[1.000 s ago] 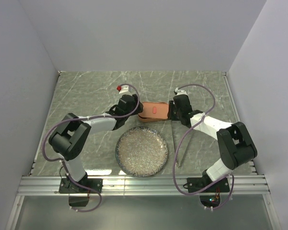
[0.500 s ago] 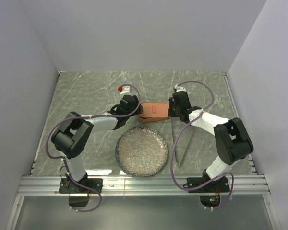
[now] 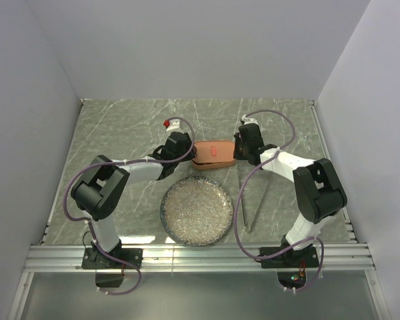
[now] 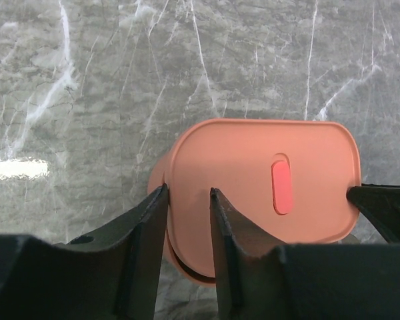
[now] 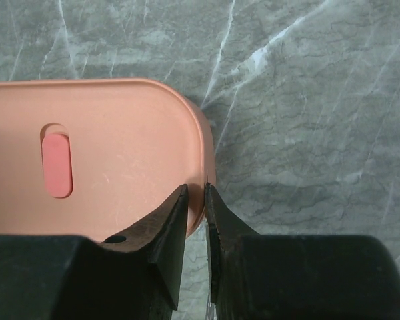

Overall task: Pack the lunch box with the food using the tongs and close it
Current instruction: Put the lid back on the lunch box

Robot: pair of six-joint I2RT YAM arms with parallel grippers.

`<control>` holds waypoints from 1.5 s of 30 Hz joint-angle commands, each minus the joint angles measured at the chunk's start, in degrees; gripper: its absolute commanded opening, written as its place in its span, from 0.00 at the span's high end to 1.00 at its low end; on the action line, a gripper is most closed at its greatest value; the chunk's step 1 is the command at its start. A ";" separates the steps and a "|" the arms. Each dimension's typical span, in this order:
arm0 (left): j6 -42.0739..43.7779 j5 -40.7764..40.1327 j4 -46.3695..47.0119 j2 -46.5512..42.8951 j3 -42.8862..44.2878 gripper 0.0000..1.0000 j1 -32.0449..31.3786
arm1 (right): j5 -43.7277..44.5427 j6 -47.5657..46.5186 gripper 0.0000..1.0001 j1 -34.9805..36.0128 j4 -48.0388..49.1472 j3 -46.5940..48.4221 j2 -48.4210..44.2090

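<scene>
The salmon-orange lunch box (image 3: 213,155) stands behind the plate with its lid (image 4: 253,167) on top, the red mark (image 4: 281,185) up. The lid sits slightly askew, so a strip of tray (image 4: 187,272) shows under it. My left gripper (image 4: 188,190) (image 3: 191,155) is open at the box's left end, one finger outside the rim, the other over the lid. My right gripper (image 5: 195,189) (image 3: 238,153) is shut at the right end, the lid's (image 5: 120,147) rim showing in the thin gap. The tongs (image 3: 244,210) lie on the table, untouched. The food is hidden.
A round speckled grey plate (image 3: 197,213) with nothing on it lies in front of the box, between the two arms. Grey walls close in the marble table on three sides, and a metal rail (image 3: 200,257) runs along the near edge.
My right gripper has closed and shifted a little farther back at the box's right end. The left jaws have narrowed over the left end. The lid now lies flatter.
</scene>
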 commanded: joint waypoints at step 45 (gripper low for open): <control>-3.52 3.15 -1.34 -2.54 -2.15 0.74 -3.58 | 0.68 -1.01 0.77 -0.31 -1.80 0.95 -1.91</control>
